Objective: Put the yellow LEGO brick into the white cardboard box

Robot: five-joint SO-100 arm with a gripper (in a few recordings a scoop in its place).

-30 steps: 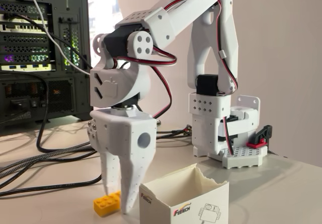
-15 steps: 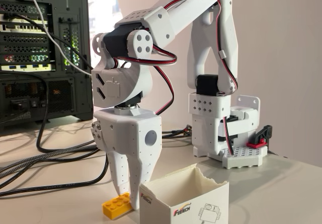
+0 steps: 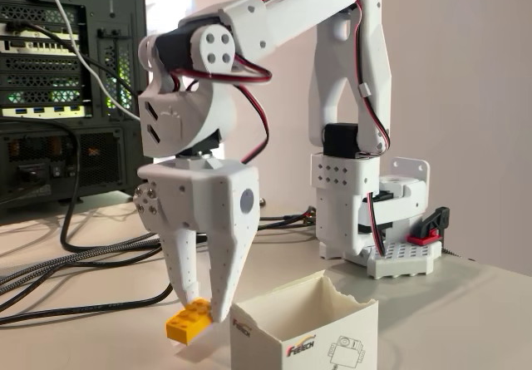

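The small yellow LEGO brick (image 3: 188,322) hangs tilted just left of the white cardboard box (image 3: 309,337), with its right end pinched between the fingertips of my white gripper (image 3: 204,307). The gripper points straight down and is shut on the brick, which looks lifted a little off the table. The box stands at the bottom centre, open at the top with a ragged rim and a red-and-black logo on its side. My fingertips are close to the box's left corner, well below rim height.
Black cables (image 3: 83,262) trail across the table on the left. A dark computer tower (image 3: 66,79) stands at the back left. The arm's base (image 3: 374,220) with a red clamp (image 3: 428,230) is behind the box on the right.
The gripper has closed on the brick's end and risen slightly, shifting left. The brick went from lying flat on the table to hanging tilted between the fingers.
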